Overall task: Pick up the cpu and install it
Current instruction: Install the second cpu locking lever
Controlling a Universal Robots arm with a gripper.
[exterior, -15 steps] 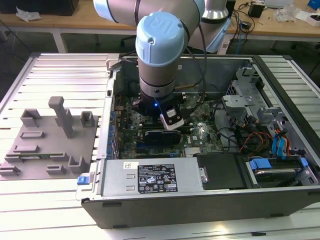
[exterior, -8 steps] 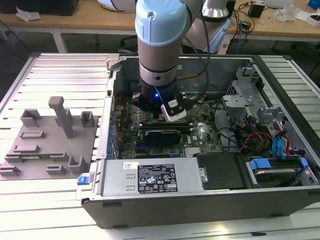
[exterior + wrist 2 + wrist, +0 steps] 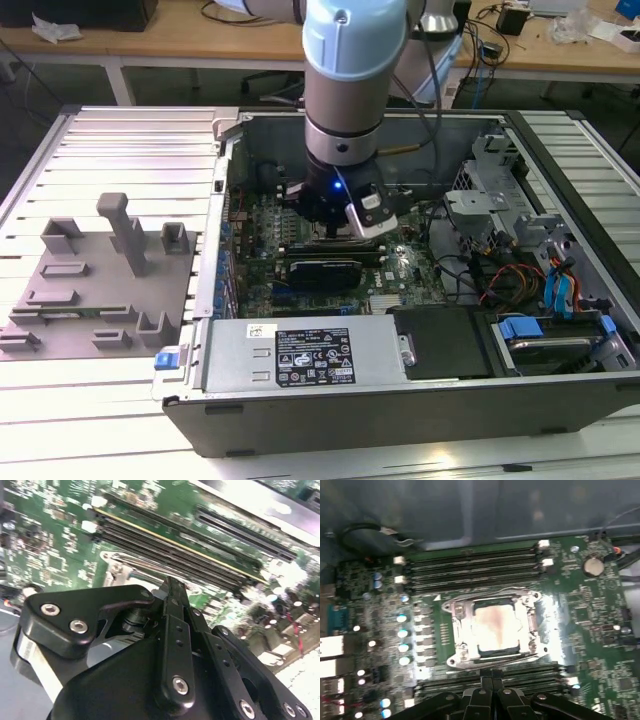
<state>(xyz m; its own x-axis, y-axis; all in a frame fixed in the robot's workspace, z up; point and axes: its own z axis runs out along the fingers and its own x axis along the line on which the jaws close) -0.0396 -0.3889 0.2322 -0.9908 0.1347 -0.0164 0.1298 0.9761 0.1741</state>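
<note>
Already the cpu [image 3: 495, 630] sits in its socket frame [image 3: 455, 630] on the motherboard [image 3: 590, 615] — the gripper [image 3: 492, 682], fingers pressed together and holding nothing, hangs just beside it

Wooden workbench [image 3: 180, 40] behind, cluttered with cables [image 3: 235, 12]; slatted metal table [image 3: 110, 150] below.

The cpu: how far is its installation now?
Done, apparently: the small silver-white square cpu lies inside the silver metal socket frame on the green motherboard. In hand: nothing; the black gripper hangs near the socket, jaws shut. Left: whether the frame is latched, I cannot tell.
</note>
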